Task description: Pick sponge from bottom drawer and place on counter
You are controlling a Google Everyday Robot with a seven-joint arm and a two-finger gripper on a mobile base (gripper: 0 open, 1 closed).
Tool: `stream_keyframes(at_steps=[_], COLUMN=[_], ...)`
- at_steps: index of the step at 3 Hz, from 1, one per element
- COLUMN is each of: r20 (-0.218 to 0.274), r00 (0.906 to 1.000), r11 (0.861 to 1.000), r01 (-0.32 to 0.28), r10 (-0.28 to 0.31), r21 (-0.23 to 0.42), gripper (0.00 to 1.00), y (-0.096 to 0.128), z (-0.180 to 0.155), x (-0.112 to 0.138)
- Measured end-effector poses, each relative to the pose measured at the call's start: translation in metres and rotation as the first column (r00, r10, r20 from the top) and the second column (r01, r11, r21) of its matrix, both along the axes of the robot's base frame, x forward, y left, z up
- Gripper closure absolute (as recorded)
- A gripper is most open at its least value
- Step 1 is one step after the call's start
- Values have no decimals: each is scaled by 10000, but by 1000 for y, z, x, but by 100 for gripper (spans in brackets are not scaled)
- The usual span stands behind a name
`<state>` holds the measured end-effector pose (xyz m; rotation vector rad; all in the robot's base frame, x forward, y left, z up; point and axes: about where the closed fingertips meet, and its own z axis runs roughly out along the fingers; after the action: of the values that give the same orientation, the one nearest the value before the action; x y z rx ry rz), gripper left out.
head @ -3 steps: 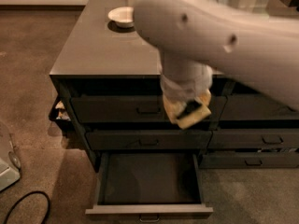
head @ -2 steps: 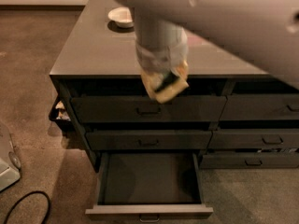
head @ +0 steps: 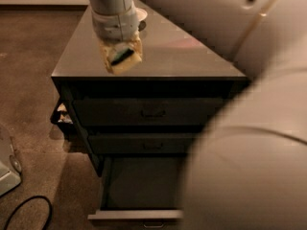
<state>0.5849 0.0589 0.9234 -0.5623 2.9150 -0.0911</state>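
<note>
My gripper [head: 121, 56] is above the front left part of the counter [head: 192, 59], shut on the sponge [head: 123, 57], a pale yellow block with a dark green layer showing between the fingers. The sponge hangs just over the glossy top near its front edge. The bottom drawer [head: 139, 186] stands pulled open below, dark inside, with nothing visible in it; its right part is hidden behind my arm. The two shallower drawers above it are closed.
A white bowl [head: 140, 14] sits at the back of the counter, mostly hidden by my gripper. My pale arm fills the right and top of the view. A black cable [head: 29, 210] and a pale object [head: 7, 171] lie on the floor at left.
My gripper has carried the sponge up and to the left, from in front of the top drawers to above the counter's front part. My arm now covers more of the right side.
</note>
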Motion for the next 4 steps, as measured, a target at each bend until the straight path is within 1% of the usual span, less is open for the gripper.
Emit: stream_keyframes(at_steps=[1, 2, 3, 4], r20=[-686, -1149, -1279, -1430], r00=[9976, 9925, 9892, 9867], r11=[9998, 9943, 9672, 9132], r01=[103, 522, 1000, 1276], r10=[-92, -414, -714, -772], r21=[160, 929, 2335, 3871], gripper=[100, 100, 82, 59], y=[34, 44, 42, 40], z=[-19, -37, -32, -24], x=[41, 82, 112, 132])
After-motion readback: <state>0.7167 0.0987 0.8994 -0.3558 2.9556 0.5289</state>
